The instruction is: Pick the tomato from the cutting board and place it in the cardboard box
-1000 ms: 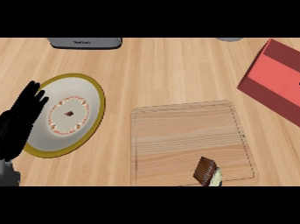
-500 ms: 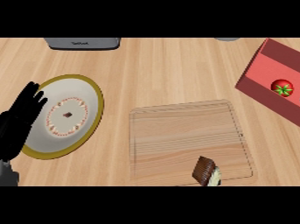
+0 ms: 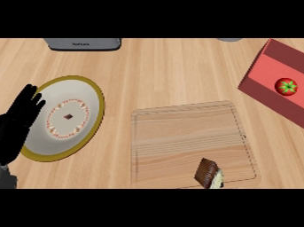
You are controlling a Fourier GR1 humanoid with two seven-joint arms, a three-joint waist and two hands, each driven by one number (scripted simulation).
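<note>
Since half a second ago the tomato [image 3: 286, 86] has shifted slightly across the floor of the red box [image 3: 270, 82] at the right edge, and it sits there now with no robot hand near it; a second ago it was only just showing at the frame's edge. To my eye that means the placing is done, or as good as done, though the box looks red rather than cardboard-coloured.

Working down by size: the wooden bench [image 3: 173, 71] carries everything. The cutting board [image 3: 180, 142] lies in the middle foreground, bare of the tomato, with only a small brown-and-pale wedge, perhaps cake [image 3: 208, 173], at its near edge. The yellow-rimmed plate [image 3: 94, 95] lies to its left. The left robot hand [image 3: 13, 126] rests over the plate's left rim, fingers straight and holding nothing, unchanged. The right robot hand is not in view.

The tomato is round, so it has no long axis to speak of; its green stem star faces up toward the camera.
</note>
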